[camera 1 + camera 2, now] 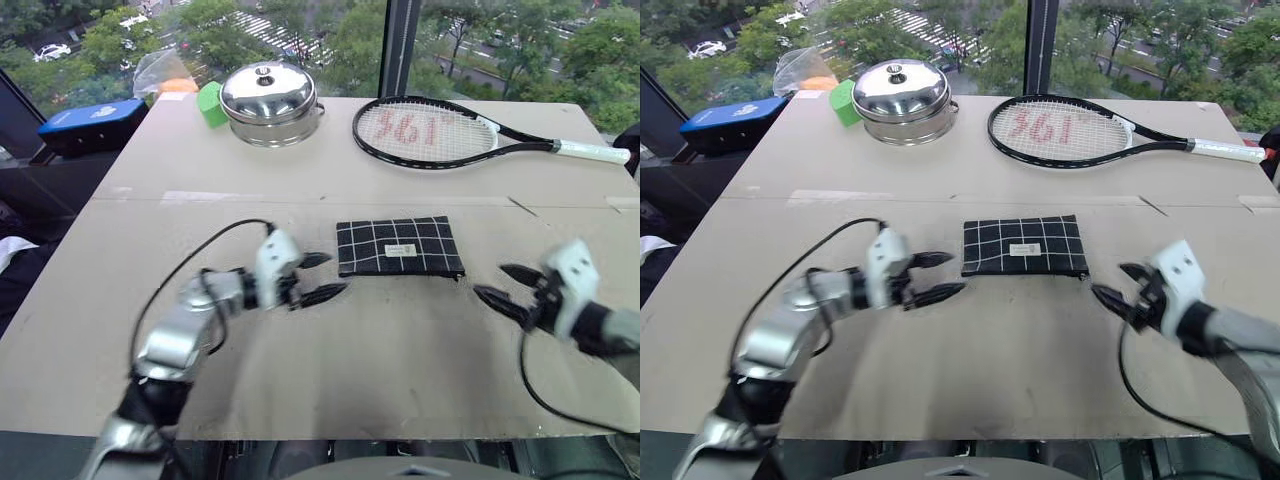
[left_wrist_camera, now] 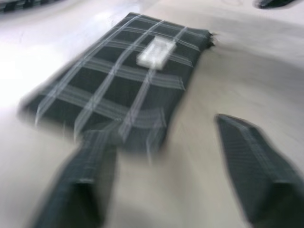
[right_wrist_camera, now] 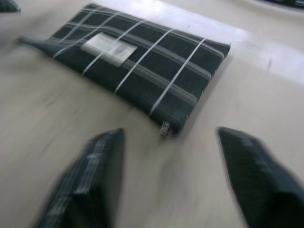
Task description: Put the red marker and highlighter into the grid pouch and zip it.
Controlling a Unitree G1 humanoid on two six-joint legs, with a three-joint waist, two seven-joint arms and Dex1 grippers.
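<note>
Grid pouch (image 1: 400, 247) lies flat mid-table, long axis left-right, btwn my two pincers: left gripper (image 1: 322, 277) open, empty, just beside its near-left corner, nearer than right gripper (image 1: 505, 284), also open, empty.

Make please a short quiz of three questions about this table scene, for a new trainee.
1. True or false: the grid pouch lies flat between the left gripper and the right gripper.
2. Which lies closer to the pouch: A) the tennis racket, B) the steel pot?
3. Fill in: both grippers are ____ and hold nothing.

Key: 1 true; 2 A; 3 open.
</note>
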